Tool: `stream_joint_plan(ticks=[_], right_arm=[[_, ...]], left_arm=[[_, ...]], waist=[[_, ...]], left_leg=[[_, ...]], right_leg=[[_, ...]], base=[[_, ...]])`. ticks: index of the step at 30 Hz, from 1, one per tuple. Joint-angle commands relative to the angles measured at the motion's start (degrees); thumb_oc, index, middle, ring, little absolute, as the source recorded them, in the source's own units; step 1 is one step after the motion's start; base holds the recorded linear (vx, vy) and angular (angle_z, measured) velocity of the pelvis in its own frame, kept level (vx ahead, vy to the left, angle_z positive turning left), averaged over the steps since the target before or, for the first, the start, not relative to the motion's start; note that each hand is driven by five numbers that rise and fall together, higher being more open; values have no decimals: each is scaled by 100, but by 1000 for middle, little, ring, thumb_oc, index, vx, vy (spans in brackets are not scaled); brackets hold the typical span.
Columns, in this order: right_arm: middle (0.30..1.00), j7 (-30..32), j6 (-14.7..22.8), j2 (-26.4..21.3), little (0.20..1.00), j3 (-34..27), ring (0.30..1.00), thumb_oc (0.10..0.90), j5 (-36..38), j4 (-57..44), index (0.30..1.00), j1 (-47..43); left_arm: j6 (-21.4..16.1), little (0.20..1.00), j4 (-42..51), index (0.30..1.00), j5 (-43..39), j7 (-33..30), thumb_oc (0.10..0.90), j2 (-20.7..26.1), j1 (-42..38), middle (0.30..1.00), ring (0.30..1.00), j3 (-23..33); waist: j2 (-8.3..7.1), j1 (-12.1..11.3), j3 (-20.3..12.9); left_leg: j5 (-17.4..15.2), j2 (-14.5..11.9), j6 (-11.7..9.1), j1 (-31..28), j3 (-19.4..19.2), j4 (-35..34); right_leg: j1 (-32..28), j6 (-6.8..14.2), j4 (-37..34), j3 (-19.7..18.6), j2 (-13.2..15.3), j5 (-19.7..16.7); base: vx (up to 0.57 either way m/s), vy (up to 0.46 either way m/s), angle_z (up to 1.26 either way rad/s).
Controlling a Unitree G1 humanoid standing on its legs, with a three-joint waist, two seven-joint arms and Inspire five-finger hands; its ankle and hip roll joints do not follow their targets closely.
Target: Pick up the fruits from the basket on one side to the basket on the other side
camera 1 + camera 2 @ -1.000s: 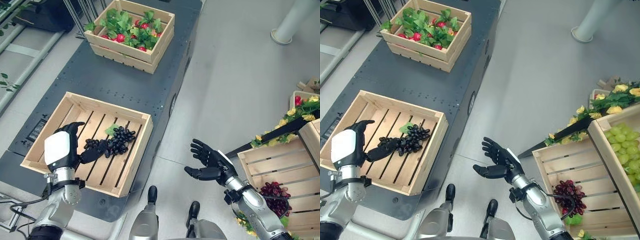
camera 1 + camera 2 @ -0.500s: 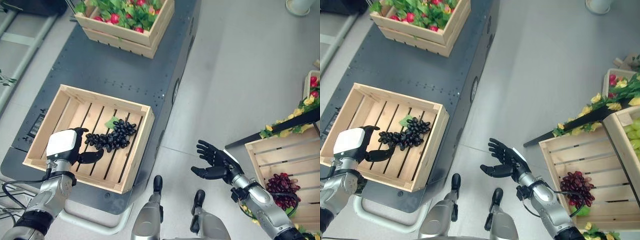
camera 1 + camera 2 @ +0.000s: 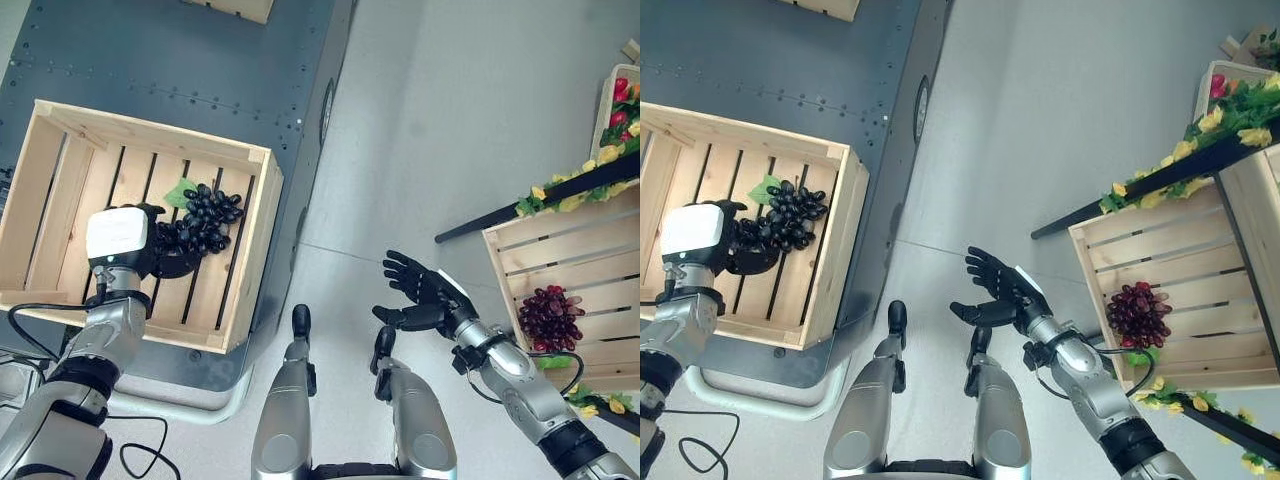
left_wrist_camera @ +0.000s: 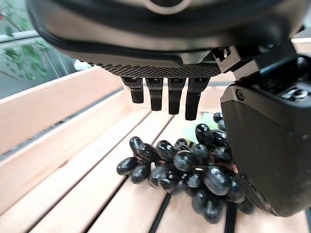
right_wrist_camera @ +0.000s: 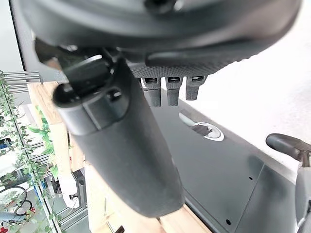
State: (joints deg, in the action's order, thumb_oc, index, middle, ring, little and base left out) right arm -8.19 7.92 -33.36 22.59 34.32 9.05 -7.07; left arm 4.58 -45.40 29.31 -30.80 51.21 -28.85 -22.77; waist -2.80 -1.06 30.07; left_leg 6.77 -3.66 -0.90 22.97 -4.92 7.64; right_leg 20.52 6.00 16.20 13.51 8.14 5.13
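Opening over the black grapes (image 3: 205,218) since a second ago, left hand (image 3: 120,250) fingers (image 4: 163,94) hang straight, grasp unfinished.

Light: bright, even, diffuse.
Shadows: soft, faint on floor (image 3: 420,150).
Glare: none.
Wrist views: near hand bulk blurred; black grapes (image 4: 184,170) fairly sharp.

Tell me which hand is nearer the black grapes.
Left. The left hand is in the crate right against the black grapes; the right hand hangs open over the floor, well away.
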Motion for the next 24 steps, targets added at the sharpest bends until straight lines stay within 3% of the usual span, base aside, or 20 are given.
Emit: stream_joint_plan(ticks=[1, 11, 13, 14, 15, 16, 17, 18, 22, 24], right_arm=[[900, 148, 623, -85, 900, -18, 900, 800, 250, -642, 900, -77], [900, 284, 500, -112, 900, -49, 900, 800, 222, -716, 900, -258], [900, 323, 502, -104, 900, -21, 900, 800, 227, -728, 900, -224], [900, 324, 487, -110, 900, -41, 900, 800, 207, -752, 900, -240], [900, 333, 465, -113, 900, -38, 900, 800, 192, -752, 900, -213], [900, 351, 445, -133, 900, -56, 900, 800, 198, -763, 900, -257], [900, 363, 436, -146, 900, -38, 900, 800, 205, -762, 900, -243], [900, 371, 433, -153, 900, -54, 900, 800, 211, -760, 900, -284], [900, 431, 425, -182, 900, -58, 900, 800, 250, -744, 900, -343], [900, 470, 439, -151, 900, -57, 900, 800, 229, -722, 900, -389]], left_arm=[[296, 900, -196, 900, 10, -467, 800, 423, -486, 900, 900, 263], [946, 900, -378, 900, 99, 284, 800, 395, -933, 900, 900, -125], [1048, 900, -377, 900, 139, 488, 800, 384, -934, 900, 900, -228], [1100, 900, -363, 900, 269, 572, 800, 375, -940, 900, 900, -222], [1153, 900, -362, 900, 359, 668, 800, 383, -926, 900, 900, -278], [1197, 900, -342, 900, 394, 693, 800, 403, -975, 900, 900, -307], [1231, 900, -333, 900, 436, 718, 800, 400, -969, 900, 900, -344], [1281, 900, -309, 900, 479, 709, 800, 402, -1017, 900, 900, -365], [1547, 900, -338, 900, 468, 419, 800, 372, -1165, 900, 900, -499], [1617, 900, -367, 900, 463, 315, 800, 329, -1289, 900, 900, -532]], waist=[[-124, 103, -28], [-139, 158, -28], [-144, 156, -28], [-136, 165, -28], [-141, 166, -28], [-131, 174, -28], [-136, 172, -28], [-130, 179, -28], [-137, 190, -28], [-146, 206, -28]], left_leg=[[-600, 342, 39, 408, -162, 958], [-542, 348, 44, 692, -221, 953], [-676, 362, 12, 599, -192, 981], [-555, 356, 46, 700, -218, 958], [-675, 358, 7, 606, -200, 972], [-537, 353, 44, 710, -229, 934], [-655, 357, 4, 618, -208, 948], [-519, 354, 41, 702, -243, 889], [-641, 368, 5, 627, -235, 856], [-538, 374, 48, 753, -259, 873]], right_leg=[[271, -130, 232, 14, -177, -223], [576, -97, 239, 49, -130, -307], [500, -35, 270, 17, -117, -215], [589, -80, 224, 58, -110, -327], [512, -25, 247, 20, -105, -233], [602, -77, 194, 62, -102, -353], [519, -25, 217, 23, -103, -254], [597, -73, 146, 67, -107, -375], [570, -9, 128, 46, -98, -311], [683, -53, 94, 81, -88, -433]], base=[[-52, 18, -4], [-17, 8, 0], [25, 4, 2], [58, 8, 4], [-58, 23, 6], [59, 11, 4], [-58, 15, 5], [1, 11, 4], [13, 14, 2], [-54, 22, 4]])
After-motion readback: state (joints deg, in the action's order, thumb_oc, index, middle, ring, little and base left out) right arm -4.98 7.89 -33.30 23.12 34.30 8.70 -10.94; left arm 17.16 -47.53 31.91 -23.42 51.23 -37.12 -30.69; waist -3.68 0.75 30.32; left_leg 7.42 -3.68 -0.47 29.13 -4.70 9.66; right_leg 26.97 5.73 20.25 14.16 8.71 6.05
